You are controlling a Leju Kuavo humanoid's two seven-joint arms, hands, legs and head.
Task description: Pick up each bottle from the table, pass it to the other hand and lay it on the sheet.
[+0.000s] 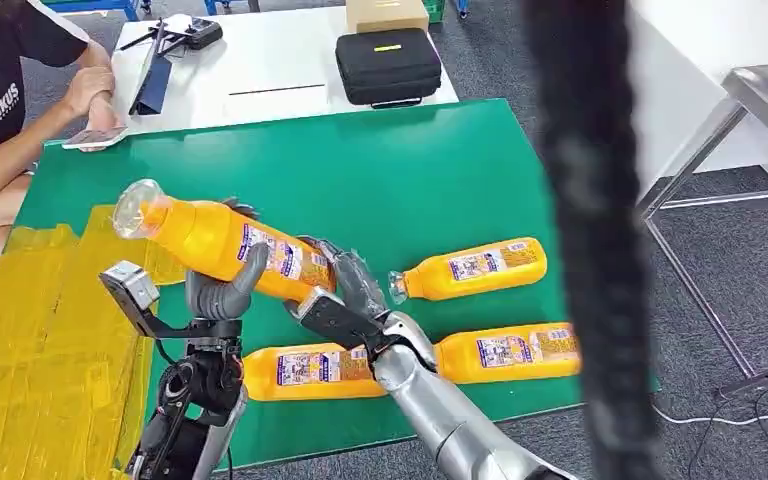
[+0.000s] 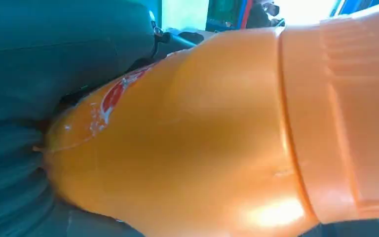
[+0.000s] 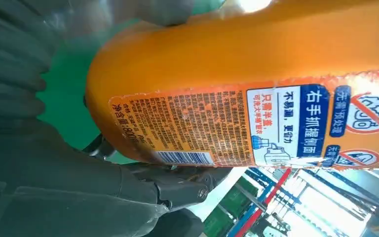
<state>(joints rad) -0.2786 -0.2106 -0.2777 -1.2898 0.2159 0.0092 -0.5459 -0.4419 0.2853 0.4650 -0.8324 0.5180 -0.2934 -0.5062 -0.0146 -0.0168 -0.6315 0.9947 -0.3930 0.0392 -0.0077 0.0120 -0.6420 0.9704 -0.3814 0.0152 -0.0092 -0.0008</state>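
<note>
This looks like a robot test lab or workshop rather than a home. A green work table [image 1: 380,180] stands on grey carpet tile [image 1: 740,250], with a patch of yellow sheet [image 1: 40,340] taped down at one end. Behind it a white table [image 1: 260,60] carries a black zip case [image 1: 388,65], a cardboard box [image 1: 387,14] and a handheld controller [image 1: 190,32]. A person [image 1: 10,90] sits at the table's corner with a phone. A bare metal frame table [image 1: 750,110] stands to the side; blurred racking, perhaps shelving, shows in the right wrist view.
</note>
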